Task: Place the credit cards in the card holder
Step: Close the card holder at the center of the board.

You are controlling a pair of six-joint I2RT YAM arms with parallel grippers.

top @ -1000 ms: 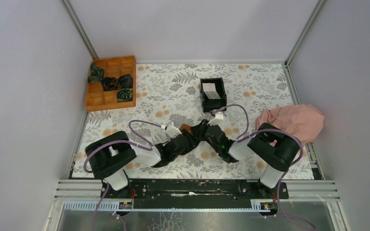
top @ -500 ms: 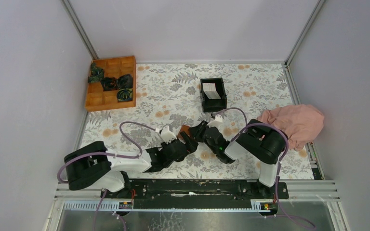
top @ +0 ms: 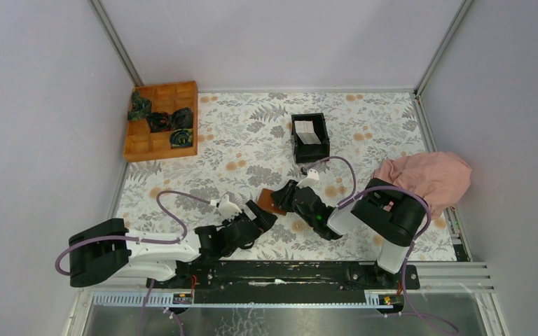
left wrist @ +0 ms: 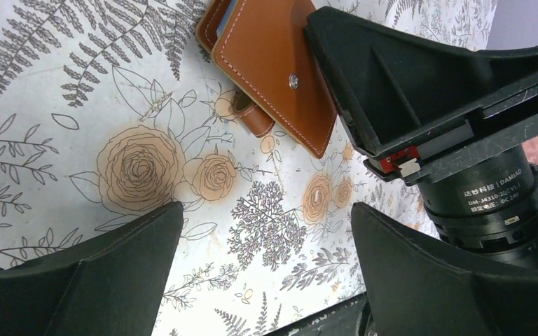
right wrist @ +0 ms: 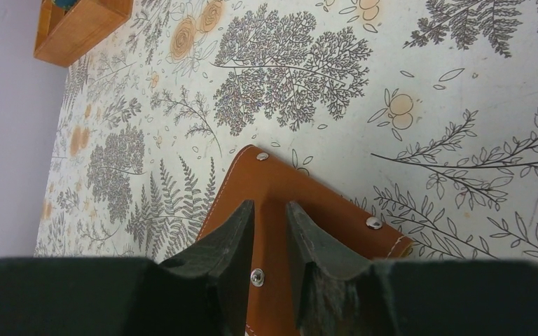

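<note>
The card holder is a reddish-brown wallet lying folded on the floral mat; it also shows in the left wrist view and the right wrist view. My right gripper is nearly shut, with only a narrow gap, and its tips rest on the holder's top face. My left gripper is open and empty, just near-left of the holder. The credit cards stand as a white stack in the black box.
An orange wooden tray with dark crumpled items sits at the back left. A pink cloth lies at the right edge. The black frame rail runs along the mat's near edge.
My left arm has pulled back toward the near left, away from the card holder. My right gripper and the holder have shifted slightly nearer.
</note>
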